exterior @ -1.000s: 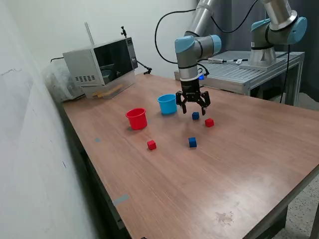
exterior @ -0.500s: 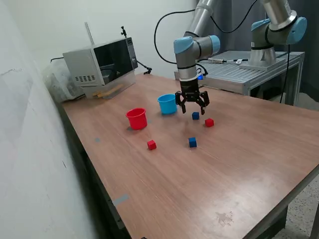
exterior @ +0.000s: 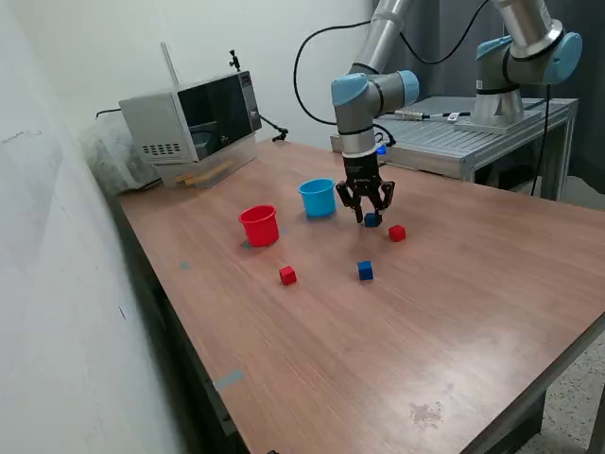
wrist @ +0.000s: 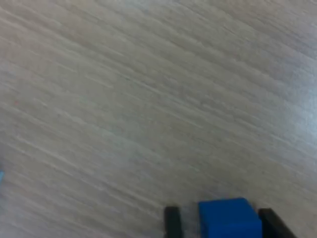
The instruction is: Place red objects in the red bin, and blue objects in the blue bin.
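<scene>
The claw [exterior: 368, 218] has dropped and narrowed, fingers apart around a blue cube [exterior: 372, 220].

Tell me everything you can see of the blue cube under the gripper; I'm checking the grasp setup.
The blue cube is a small, plain, dark-blue block with smooth, matte-looking faces, sitting flat on the wooden table. It lies between the two dark fingers of the gripper, with a gap visible on at least one side in the wrist view. The red cube sits just to the exterior view's right, apart from it.
</scene>
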Tool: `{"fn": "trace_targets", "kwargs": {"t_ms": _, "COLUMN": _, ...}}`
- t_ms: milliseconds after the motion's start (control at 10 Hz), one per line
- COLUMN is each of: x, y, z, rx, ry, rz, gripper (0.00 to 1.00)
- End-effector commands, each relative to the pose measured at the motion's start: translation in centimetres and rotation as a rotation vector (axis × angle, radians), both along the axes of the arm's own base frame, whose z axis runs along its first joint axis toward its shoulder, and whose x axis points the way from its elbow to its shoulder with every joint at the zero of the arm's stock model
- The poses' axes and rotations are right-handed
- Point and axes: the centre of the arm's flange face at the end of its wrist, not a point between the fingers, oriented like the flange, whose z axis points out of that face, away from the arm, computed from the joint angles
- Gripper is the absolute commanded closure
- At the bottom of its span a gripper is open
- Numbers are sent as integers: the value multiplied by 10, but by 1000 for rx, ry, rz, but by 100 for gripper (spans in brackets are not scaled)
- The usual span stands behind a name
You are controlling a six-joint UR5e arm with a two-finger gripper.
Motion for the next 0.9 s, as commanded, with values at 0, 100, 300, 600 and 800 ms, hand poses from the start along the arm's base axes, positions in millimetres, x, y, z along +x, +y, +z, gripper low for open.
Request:
{"fn": "trace_targets", "kwargs": {"t_ms": 0, "x": 0, "y": 0, "z": 0, "rx": 1, "ry": 3, "rz": 3, "gripper": 100}}
{"fn": "trace_targets", "kwargs": {"t_ms": 100, "x": -3, "y": 2, "z": 8, "rx": 9, "ry": 16, "rz": 3, "gripper": 100}}
{"fn": "trace_targets", "kwargs": {"t_ms": 300, "x": -4, "y": 3, "z": 86, "rx": 26, "ry": 133, "rz": 2, "gripper": 100}}
{"fn": "trace_targets", "kwargs": {"t_ms": 600, "x": 5, "y": 64, "z": 157, "rx": 41, "ry": 180, "rz": -100, "gripper": 100}}
{"fn": "trace_targets", "kwargs": {"t_ms": 800, "x": 10, "y": 138, "z": 146, "rx": 41, "ry": 141, "rz": -216, "gripper": 100}}
